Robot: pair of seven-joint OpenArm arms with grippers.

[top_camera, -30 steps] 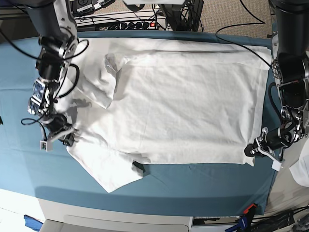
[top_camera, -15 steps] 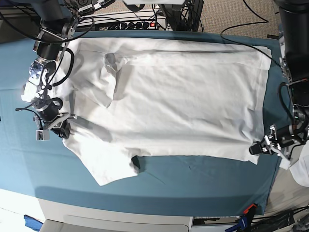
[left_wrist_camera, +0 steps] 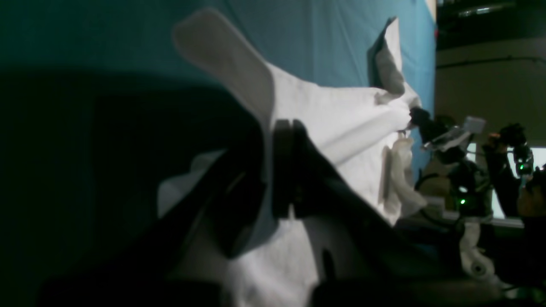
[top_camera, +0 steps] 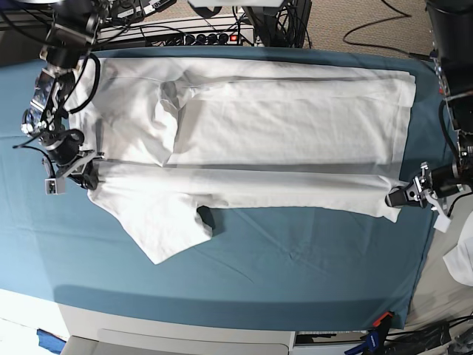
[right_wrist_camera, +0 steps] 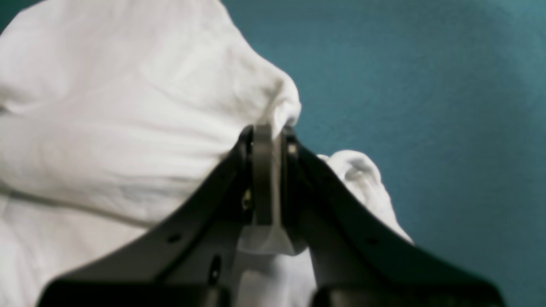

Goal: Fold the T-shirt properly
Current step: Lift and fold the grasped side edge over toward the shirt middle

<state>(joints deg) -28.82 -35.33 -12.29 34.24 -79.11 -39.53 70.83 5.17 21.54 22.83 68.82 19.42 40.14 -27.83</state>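
The white T-shirt (top_camera: 281, 126) lies spread across the teal table cloth (top_camera: 295, 259). Its near long edge is stretched taut between my two grippers. My right gripper (top_camera: 90, 180), at the left of the base view, is shut on the shoulder end of that edge. In the right wrist view the gripper (right_wrist_camera: 268, 136) pinches bunched T-shirt fabric (right_wrist_camera: 128, 128). My left gripper (top_camera: 394, 198), at the right of the base view, is shut on the hem corner. In its wrist view the gripper (left_wrist_camera: 269, 140) clamps a fold of the T-shirt (left_wrist_camera: 341, 123). One sleeve (top_camera: 166, 233) trails toward the front.
A power strip and cables (top_camera: 199, 35) run along the table's back edge. Another white cloth (top_camera: 462, 259) hangs off the right side. Bare teal cloth stretches from the shirt to the table's front edge (top_camera: 222, 314).
Both grippers have moved away from the front edge, carrying the shirt's near edge toward the back. The shirt has been pulled out longer and flatter between them.
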